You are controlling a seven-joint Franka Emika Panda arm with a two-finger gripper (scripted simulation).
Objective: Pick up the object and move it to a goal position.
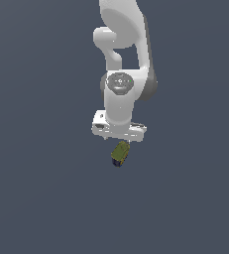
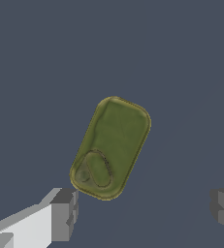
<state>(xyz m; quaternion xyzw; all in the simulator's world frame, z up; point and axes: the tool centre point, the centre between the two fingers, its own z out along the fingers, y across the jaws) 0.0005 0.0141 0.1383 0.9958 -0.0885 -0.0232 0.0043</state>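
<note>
Surface: one plain, dark slate-blue ground (image 1: pixel 41 198) spreads below and all around the claw in both views.
Texture: flat, uniform colour, unmarked.
Other items near the claw: none visible.

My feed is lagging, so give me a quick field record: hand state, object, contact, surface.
hand: open, fingers wide apart
object: olive-green rounded-corner box, flat face toward the wrist camera, lying askew to the fingers
contact: none visible; object sits beyond the fingertips, not between them
position: in the exterior view the object shows just below the hand
surface: plain dark grey-blue
</note>
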